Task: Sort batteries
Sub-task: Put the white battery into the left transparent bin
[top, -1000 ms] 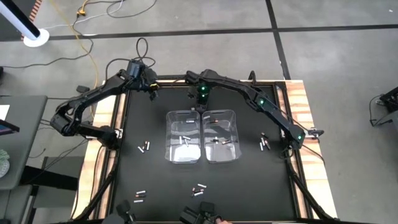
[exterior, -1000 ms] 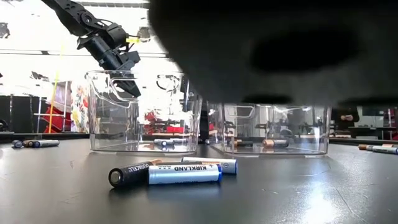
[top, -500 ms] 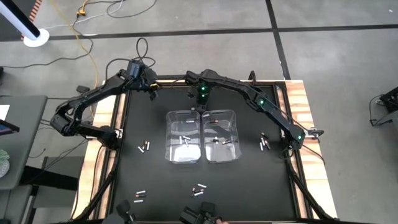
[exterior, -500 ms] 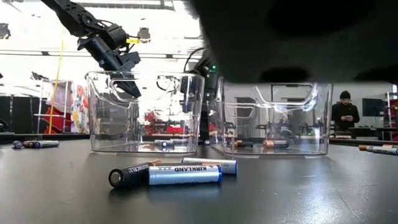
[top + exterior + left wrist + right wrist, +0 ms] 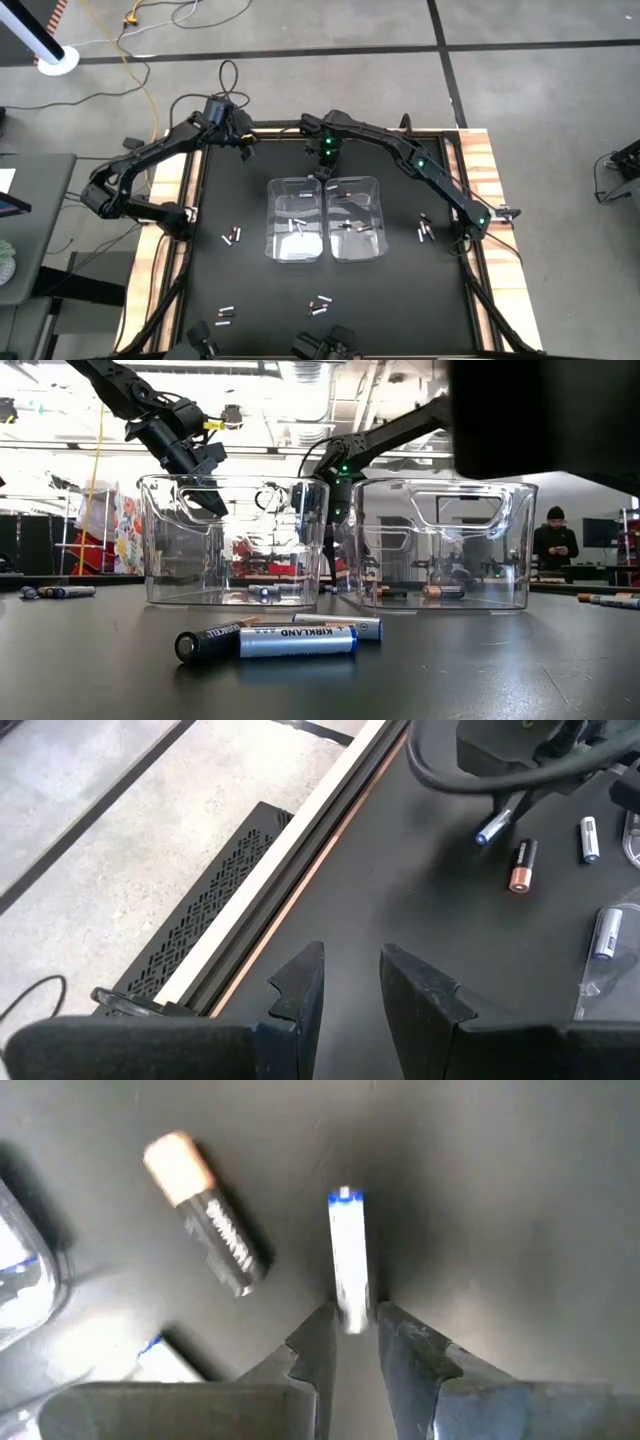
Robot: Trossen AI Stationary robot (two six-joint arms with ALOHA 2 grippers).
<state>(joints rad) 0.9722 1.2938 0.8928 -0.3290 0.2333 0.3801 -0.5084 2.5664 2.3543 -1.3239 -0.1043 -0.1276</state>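
The black table top (image 5: 250, 300) is seen from above, with two clear rectangular plastic bins (image 5: 325, 218) standing side by side at its centre. Both dark arms reach in from the left and right edges.

The right gripper (image 5: 352, 1342) is positioned just behind the bins, near the gap between them. Its fingers (image 5: 318, 1342) are closing on one end of a slim white-and-blue battery (image 5: 347, 1255), which lies on the table and projects forward from the fingertips. Beside this battery, a dark battery with a copper-coloured end (image 5: 208, 1225) is seen lying on the table.

The left gripper (image 5: 348, 988) is held at the far left corner of the table, well apart from the bins. Its fingers are set slightly apart, with nothing between them.

Loose batteries (image 5: 231, 236) are scattered on the table, well apart from both grippers: near the left bin, right of the right bin, and at the near edge, where three lie together (image 5: 280, 638). A few batteries (image 5: 297, 225) are seen inside each bin.
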